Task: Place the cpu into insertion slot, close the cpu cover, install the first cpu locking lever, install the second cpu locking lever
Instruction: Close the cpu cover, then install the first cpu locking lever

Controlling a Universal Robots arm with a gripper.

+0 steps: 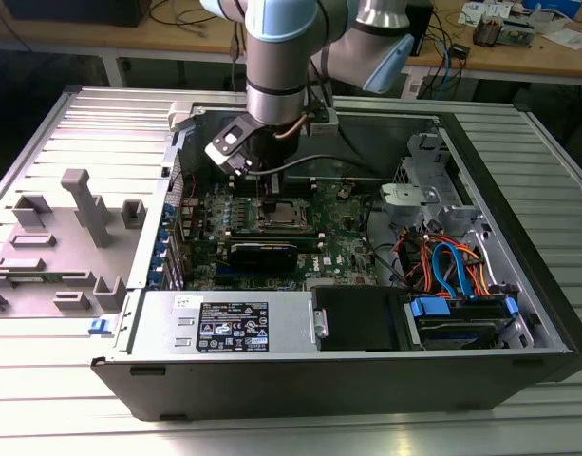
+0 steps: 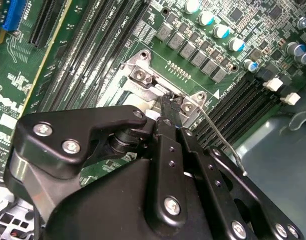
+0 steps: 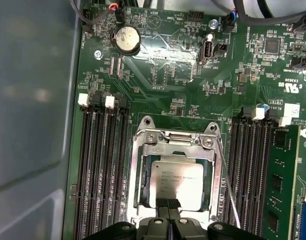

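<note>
1. One Universal Robots arm (image 1: pixel 276 57) reached down into an open computer case (image 1: pixel 366 385) in the exterior view, and its gripper (image 1: pixel 268 193) hung just above the motherboard (image 1: pixel 346 249).
2. We saw the cpu (image 3: pixel 177 175) lying flat inside the insertion slot (image 3: pixel 136 175) in the first wrist view, silver-grey top facing up.
3. The cpu cover (image 3: pixel 175 147) lay down over the chip, its square window framing the metal top.
4. The gripper (image 3: pixel 168 204) met the socket at the side opposite the cover's hinge. Its two fingertips (image 3: pixel 162 202) were drawn narrow, side by side, and we saw nothing between them.
5. In the second wrist view the gripper (image 2: pixel 167 105) touched the silvery socket frame near one corner.
6. A thin wire locking lever (image 3: pixel 228 182) ran along one side of the socket, slanting slightly away from it. The second wrist view showed the same lever (image 2: pixel 220 131) passing beside the black fingers.
7. We could see that the lever was not latched.
8. Long black memory slots (image 3: pixel 100 170) flanked the socket on both sides, and a coin cell battery (image 3: pixel 127 39) sat well apart from it on the board.
9. In the exterior view a grey power supply (image 1: pixel 234 323) lay along the near side of the case, and a grey fixture with pegs (image 1: pixel 77 237) lay outside the case on the exterior view's left.
</note>
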